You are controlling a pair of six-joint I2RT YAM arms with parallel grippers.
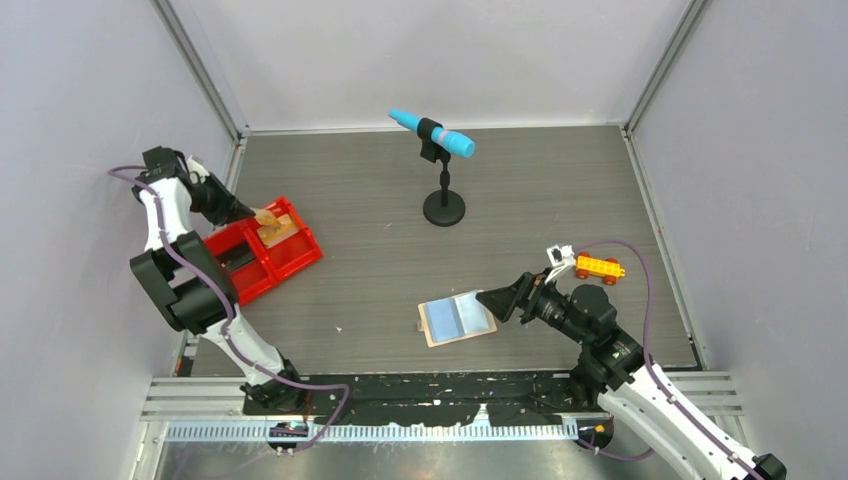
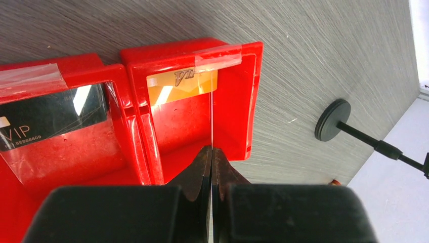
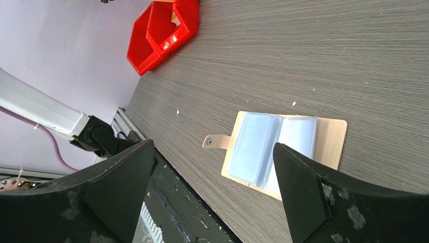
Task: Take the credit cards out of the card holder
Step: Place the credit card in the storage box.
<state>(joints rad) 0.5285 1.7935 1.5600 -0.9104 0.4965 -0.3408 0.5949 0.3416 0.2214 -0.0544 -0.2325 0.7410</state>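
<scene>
The tan card holder [image 1: 457, 318] lies open on the table with its blue-grey sleeves up; it also shows in the right wrist view [image 3: 283, 149], where I see no card in the sleeves. My right gripper [image 1: 495, 300] [image 3: 212, 149] is open and empty, just right of the holder. My left gripper [image 1: 258, 213] [image 2: 211, 149] is shut on a thin card [image 2: 211, 116] seen edge-on, held over the right compartment of the red tray [image 1: 300, 262] [image 2: 238, 101]. A tan-orange card [image 2: 179, 86] lies in that compartment. A black card [image 2: 55, 119] lies in the left one.
A blue microphone [image 1: 433, 133] stands on a black stand [image 1: 444, 208] at the back middle; its base shows in the left wrist view [image 2: 332, 119]. An orange-yellow toy car [image 1: 598, 267] sits behind my right arm. Grey walls close in both sides.
</scene>
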